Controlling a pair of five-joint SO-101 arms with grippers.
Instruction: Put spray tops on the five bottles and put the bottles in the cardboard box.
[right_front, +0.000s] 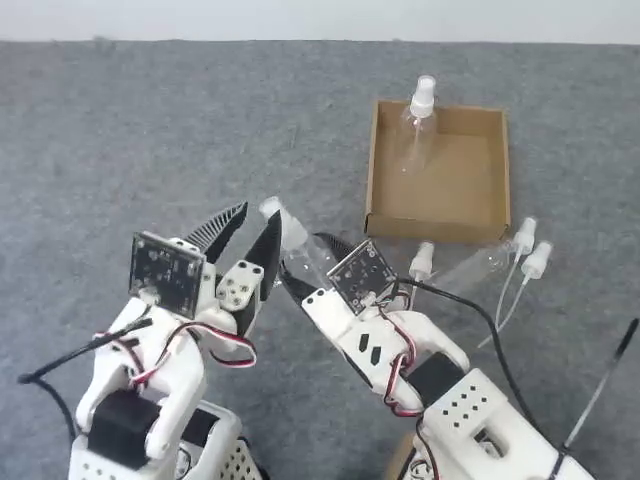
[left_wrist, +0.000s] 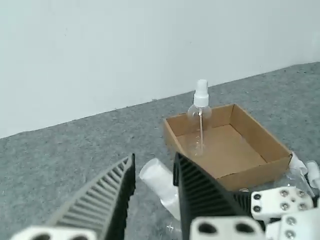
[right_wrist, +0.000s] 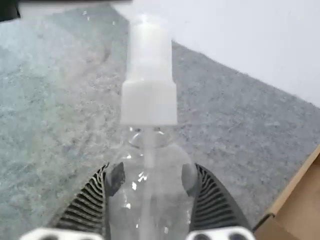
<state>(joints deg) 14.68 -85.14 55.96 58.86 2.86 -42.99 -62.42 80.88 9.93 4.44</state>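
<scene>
My right gripper (right_front: 310, 262) is shut on a clear bottle (right_front: 305, 255) whose white spray top (right_front: 280, 222) points toward the left arm. In the right wrist view the bottle (right_wrist: 150, 185) sits between both fingers, spray top (right_wrist: 149, 90) on. My left gripper (right_front: 258, 212) stands open right beside that spray top (left_wrist: 157, 175), which lies between its fingers (left_wrist: 197, 192) in the left wrist view. The cardboard box (right_front: 490, 215) holds one upright capped bottle (right_front: 418, 125). Another bottle (right_front: 480, 262) lies on the carpet in front of the box.
Loose spray tops (right_front: 423, 260) (right_front: 537, 260) with thin tubes lie beside the lying bottle, right of the right arm. A black cable (right_front: 500, 350) runs across the carpet there. Grey carpet (right_front: 150, 130) spreads out left of the box. A pale wall (left_wrist: 125, 45) stands behind.
</scene>
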